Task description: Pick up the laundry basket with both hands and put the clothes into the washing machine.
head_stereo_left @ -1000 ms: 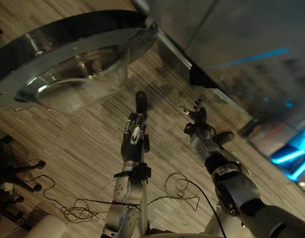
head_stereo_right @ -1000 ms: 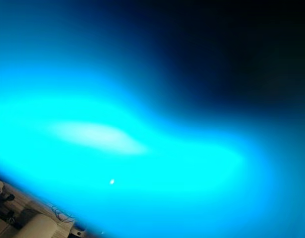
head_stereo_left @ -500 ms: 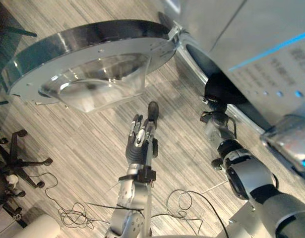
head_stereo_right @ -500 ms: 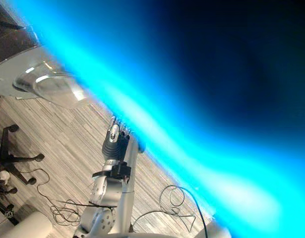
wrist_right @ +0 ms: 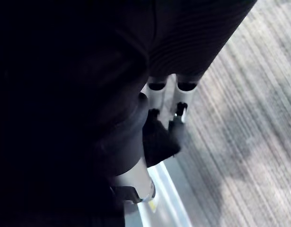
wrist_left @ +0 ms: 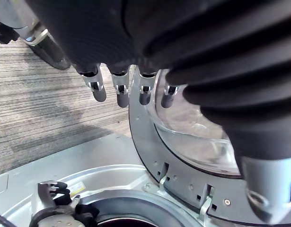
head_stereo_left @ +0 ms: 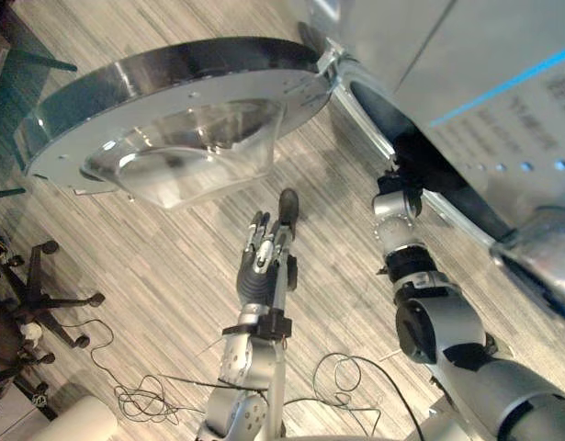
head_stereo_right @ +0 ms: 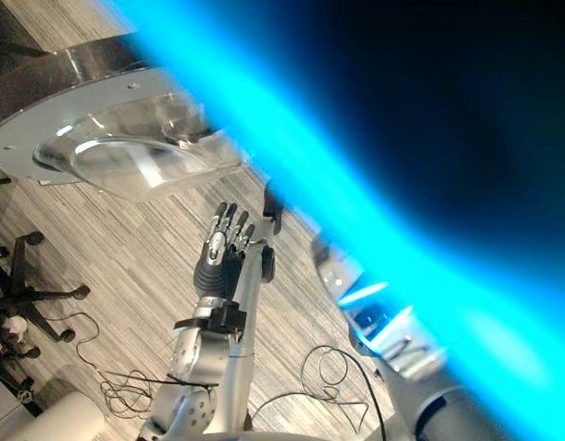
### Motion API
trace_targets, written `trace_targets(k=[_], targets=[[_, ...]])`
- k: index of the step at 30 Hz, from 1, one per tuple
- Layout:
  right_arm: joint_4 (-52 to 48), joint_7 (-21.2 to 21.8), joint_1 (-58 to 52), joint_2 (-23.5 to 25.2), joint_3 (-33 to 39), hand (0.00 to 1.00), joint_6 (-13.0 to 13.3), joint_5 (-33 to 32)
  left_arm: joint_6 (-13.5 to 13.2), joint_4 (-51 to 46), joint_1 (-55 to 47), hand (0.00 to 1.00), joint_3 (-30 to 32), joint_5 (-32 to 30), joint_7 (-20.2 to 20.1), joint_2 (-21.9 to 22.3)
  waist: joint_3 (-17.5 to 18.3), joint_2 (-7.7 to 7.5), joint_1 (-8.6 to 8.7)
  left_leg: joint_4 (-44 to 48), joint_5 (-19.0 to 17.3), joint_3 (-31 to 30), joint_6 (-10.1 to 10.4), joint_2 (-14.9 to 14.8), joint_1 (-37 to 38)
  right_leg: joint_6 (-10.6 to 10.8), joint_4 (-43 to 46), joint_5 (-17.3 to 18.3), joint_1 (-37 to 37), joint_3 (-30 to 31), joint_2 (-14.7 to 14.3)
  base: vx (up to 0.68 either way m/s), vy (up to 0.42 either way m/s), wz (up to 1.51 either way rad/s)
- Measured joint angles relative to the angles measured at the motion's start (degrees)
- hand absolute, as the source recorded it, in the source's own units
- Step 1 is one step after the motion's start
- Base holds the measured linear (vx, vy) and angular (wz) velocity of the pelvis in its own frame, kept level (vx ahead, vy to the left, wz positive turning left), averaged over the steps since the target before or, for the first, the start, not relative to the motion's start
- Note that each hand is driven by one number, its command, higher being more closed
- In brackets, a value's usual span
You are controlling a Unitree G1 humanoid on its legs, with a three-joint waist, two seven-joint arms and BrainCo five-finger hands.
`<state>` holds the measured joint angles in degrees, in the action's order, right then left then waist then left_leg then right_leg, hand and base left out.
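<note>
The open door [head_stereo_left: 172, 110] spreads across the upper left, its clear bowl bulging toward the frame's centre. It is hinged to the washer [head_stereo_left: 466, 73], which walls off the whole upper right. Right of centre, the dark opening [head_stereo_left: 429, 165] is the only gap in that wall, and the right hand [head_stereo_left: 398, 182] stands at its lower edge. Below the door, the centre is bare floor [head_stereo_left: 153, 266], where the left hand [head_stereo_left: 264, 253] has room on every side, clear of door and washer. A chair [head_stereo_left: 34, 294] blocks the lower left edge.
</note>
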<state>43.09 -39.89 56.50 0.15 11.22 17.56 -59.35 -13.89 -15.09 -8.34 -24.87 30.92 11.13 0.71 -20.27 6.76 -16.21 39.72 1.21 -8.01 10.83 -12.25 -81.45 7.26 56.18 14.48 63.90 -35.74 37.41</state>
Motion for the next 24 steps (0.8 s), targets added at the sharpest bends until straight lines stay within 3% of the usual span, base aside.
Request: trace_targets(k=[1, 3, 6, 9, 11, 12, 13, 14, 15, 18, 24], targets=[[-7.6, -0.3, -2.0, 2.8, -0.8, 1.0, 2.6, -0.8, 0.1, -0.1, 0.2, 0.0, -0.6, 0.0, -1.0, -0.3, -1.9, -0.13, 0.45, -1.8, 0.6, 0.2, 0.0, -0.5, 2.1, 0.3, -2.0, -0.9, -2.0, -0.5, -0.9, 0.05, -0.103, -0.13], [-14.0, -1.3, -3.5, 4.2, -0.8, 1.0, 4.7, -1.1, 0.4, -0.1, 0.5, 0.0, -2.5, 0.0, -1.8, -0.9, -3.8, -0.89, 0.38, -6.0, 2.6, 0.5, -0.1, -0.6, 4.8, 0.2, -5.2, -2.4, -4.4, -2.0, -1.6, 0.07, -0.113, 0.06], [-23.9, -1.5, -7.1, 5.5, -0.6, 1.0, 5.6, -2.2, 0.9, -0.5, 0.3, 0.0, -4.1, 0.4, -2.5, -1.8, -6.6, -1.48, -0.1, -9.5, 4.6, 0.1, -0.5, -0.7, 7.6, -0.2, -8.3, -3.9, -8.8, -5.0, -2.5, 0.08, -0.088, 0.16], [-25.4, -1.5, -8.6, 6.2, -0.5, 1.0, 6.2, -2.2, 1.7, -0.6, 0.2, 0.0, -5.1, 1.8, -3.1, -3.4, -8.7, -1.66, 0.43, -11.6, 5.7, 0.0, -0.8, 0.1, 10.8, 0.0, -9.6, -4.2, -12.7, -6.7, -2.3, 0.1, -0.093, 0.27], [-31.6, 0.6, -11.1, 6.2, -1.1, 1.0, 11.7, 1.5, 1.8, -0.7, -0.4, 0.0, -6.1, 2.2, -3.5, -4.0, -8.7, -1.67, 0.84, -14.5, 7.0, 0.2, -1.0, 1.0, 13.9, 0.1, -10.0, -4.3, -15.2, -7.4, -1.6, 0.07, -0.097, 0.37], [-43.5, 4.2, -11.3, 5.1, -0.8, 1.0, 17.6, 5.8, 1.7, -0.7, -2.3, 0.0, -6.4, 2.3, -3.6, -4.2, -8.3, -2.43, 2.01, -16.3, 7.7, 0.6, -1.1, 1.3, 16.5, 0.2, -10.3, -4.3, -16.7, -7.7, -1.3, 0.04, -0.084, 0.14], [-45.8, 5.4, -10.8, 4.0, -0.8, 1.0, 19.1, 7.3, 1.7, -0.7, -3.3, 0.0, -6.5, 2.3, -3.6, -4.6, -7.5, -3.49, 2.4, -17.0, 7.9, 0.9, -1.0, 1.3, 17.2, 0.2, -10.4, -4.3, -16.5, -7.2, -1.2, 0.03, -0.082, 0.01], [-38.5, 8.5, -11.9, -0.5, -0.8, 0.0, 19.0, 8.6, 1.9, -0.2, -4.6, 0.0, -7.8, 2.4, -3.9, -5.6, -6.0, -5.22, 2.29, -18.3, 8.2, 1.6, -0.8, 1.3, 18.2, 0.2, -10.7, -4.3, -16.4, -6.5, -1.4, 0.01, -0.057, -0.1], [-39.7, 8.9, -15.1, -0.5, -1.0, 0.0, 19.8, 8.1, 2.1, -0.1, -5.1, 0.0, -9.1, 2.4, -4.7, -6.8, -5.7, -5.81, 1.43, -19.5, 8.7, 1.8, -0.7, 1.2, 18.8, 0.2, -11.0, -4.2, -16.5, -6.4, -1.7, 0.02, -0.048, -0.08], [-41.3, 8.8, -15.1, 3.7, -0.6, 0.0, 20.0, 7.0, 2.4, 1.0, -5.7, 0.0, -9.4, 2.4, -4.8, -7.0, -5.6, -5.9, 2.78, -20.1, 8.8, 2.2, -0.7, 1.0, 18.8, 0.2, -11.4, -4.3, -16.1, -6.4, -1.9, 0.02, -0.051, -0.03], [-41.5, 11.9, -19.1, 4.5, -6.1, 0.0, 19.7, 6.3, 2.2, 1.0, -5.6, 0.0, -9.3, 2.3, -4.8, -6.4, -5.5, -6.01, 3.51, -19.1, 8.8, 3.5, -0.8, -0.2, 18.8, 0.2, -13.7, -5.8, -16.1, -5.8, -3.3, 0.04, -0.039, -0.13]])
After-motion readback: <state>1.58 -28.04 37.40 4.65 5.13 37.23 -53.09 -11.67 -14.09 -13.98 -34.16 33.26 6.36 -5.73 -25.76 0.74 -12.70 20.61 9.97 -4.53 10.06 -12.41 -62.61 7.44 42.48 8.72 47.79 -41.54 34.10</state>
